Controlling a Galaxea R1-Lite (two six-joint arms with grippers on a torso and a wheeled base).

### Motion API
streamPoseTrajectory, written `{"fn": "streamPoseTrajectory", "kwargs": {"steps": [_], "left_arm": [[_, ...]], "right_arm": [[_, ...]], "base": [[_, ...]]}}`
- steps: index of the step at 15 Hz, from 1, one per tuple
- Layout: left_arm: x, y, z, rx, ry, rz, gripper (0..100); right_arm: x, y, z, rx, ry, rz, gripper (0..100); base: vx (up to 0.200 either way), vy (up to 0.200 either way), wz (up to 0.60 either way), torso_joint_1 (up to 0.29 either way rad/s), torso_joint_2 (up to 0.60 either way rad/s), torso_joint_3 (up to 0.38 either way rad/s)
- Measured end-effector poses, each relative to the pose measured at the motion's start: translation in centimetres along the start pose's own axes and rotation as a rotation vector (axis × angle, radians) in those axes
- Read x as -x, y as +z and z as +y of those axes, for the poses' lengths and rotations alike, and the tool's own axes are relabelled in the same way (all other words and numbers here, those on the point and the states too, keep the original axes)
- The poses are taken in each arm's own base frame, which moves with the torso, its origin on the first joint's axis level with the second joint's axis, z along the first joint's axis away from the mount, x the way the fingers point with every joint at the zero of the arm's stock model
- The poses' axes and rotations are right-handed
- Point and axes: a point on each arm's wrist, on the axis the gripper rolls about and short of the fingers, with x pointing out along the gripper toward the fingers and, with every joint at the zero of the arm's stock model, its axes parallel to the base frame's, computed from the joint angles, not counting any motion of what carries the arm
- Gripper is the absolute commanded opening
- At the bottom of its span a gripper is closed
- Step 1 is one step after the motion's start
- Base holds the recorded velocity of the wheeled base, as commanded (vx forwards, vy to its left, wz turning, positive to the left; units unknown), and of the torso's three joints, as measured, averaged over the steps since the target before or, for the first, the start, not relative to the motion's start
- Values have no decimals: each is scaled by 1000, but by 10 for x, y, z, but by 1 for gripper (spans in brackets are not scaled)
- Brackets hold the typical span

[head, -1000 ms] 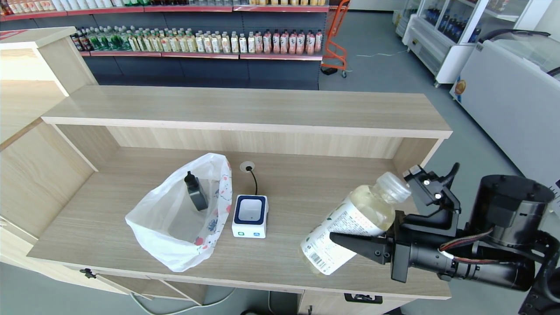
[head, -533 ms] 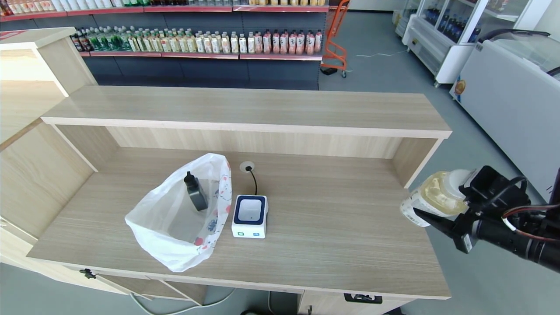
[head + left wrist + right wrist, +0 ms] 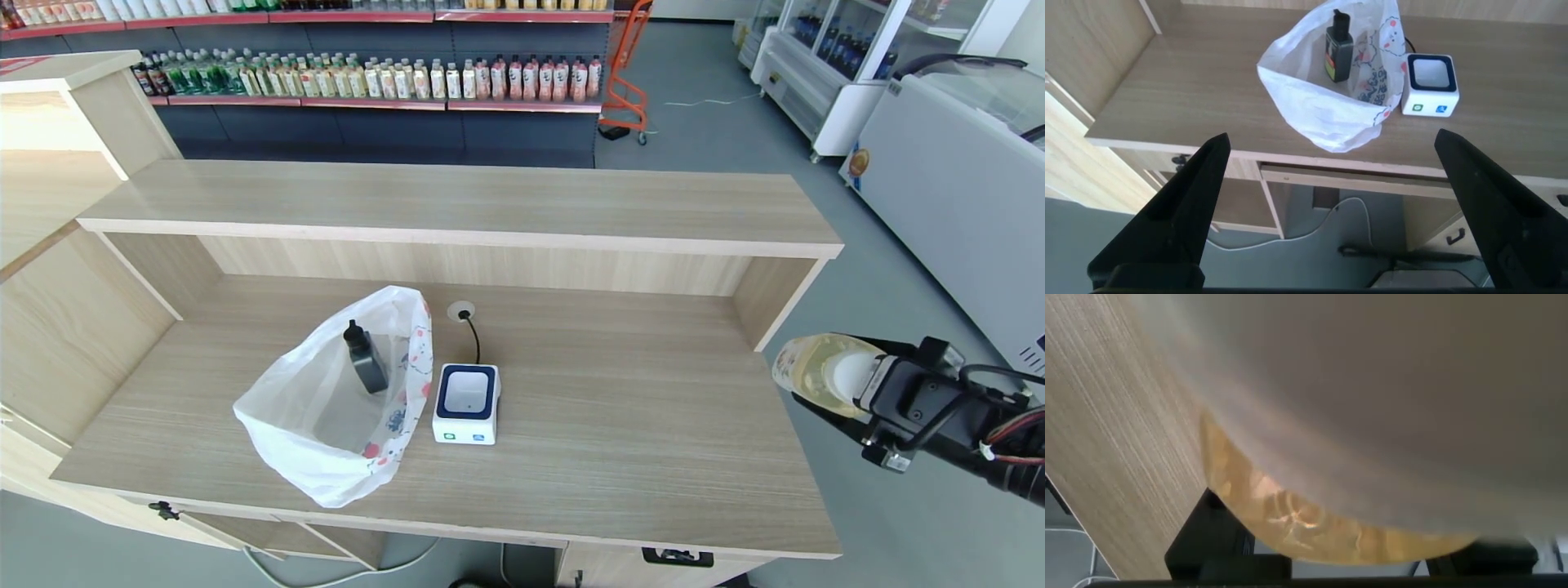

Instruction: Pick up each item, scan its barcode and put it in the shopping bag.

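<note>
A clear bottle of pale yellow drink (image 3: 808, 363) with a white cap hangs in the air just past the counter's right end, my right gripper (image 3: 820, 384) shut on it. From the right wrist its yellow liquid (image 3: 1290, 514) is very close. The white shopping bag (image 3: 326, 425) stands open on the counter's left half with a black bottle (image 3: 366, 361) upright inside. The white scanner (image 3: 467, 402) sits right beside the bag. My left gripper (image 3: 1331, 237) hangs open higher than and in front of the counter top, looking down at the bag (image 3: 1323, 98) and scanner (image 3: 1431, 82).
The wooden counter (image 3: 620, 425) has a raised back ledge (image 3: 457, 204) and side walls. A black cable (image 3: 473, 335) runs from the scanner to a hole at the back. Drawers (image 3: 1355, 175) sit under the front edge. Freezers (image 3: 955, 180) stand to the right.
My right arm has carried the bottle from above the counter's front right out past its right end, and turned it so the cap faces the head camera. Bag and scanner are unmoved.
</note>
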Motion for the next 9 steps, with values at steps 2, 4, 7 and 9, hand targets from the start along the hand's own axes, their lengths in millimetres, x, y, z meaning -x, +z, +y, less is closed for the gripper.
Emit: {"fn": "streamPoseTrajectory", "kwargs": {"steps": [2, 4, 7, 9], "left_arm": [[0, 0, 0, 3, 0, 0, 100], [0, 0, 0, 4, -1, 0, 100], [0, 0, 0, 6, -2, 0, 100], [0, 0, 0, 6, -1, 0, 100]], "right_arm": [[1, 0, 2, -1, 6, 2, 0], [1, 0, 2, -6, 5, 0, 0], [1, 0, 2, -9, 13, -10, 0], [-1, 0, 1, -9, 27, -43, 0]], "base": [[0, 100, 0, 1, 1, 1], [0, 200, 0, 2, 2, 2], [0, 200, 0, -1, 4, 6], [0, 200, 0, 0, 2, 2]]}}
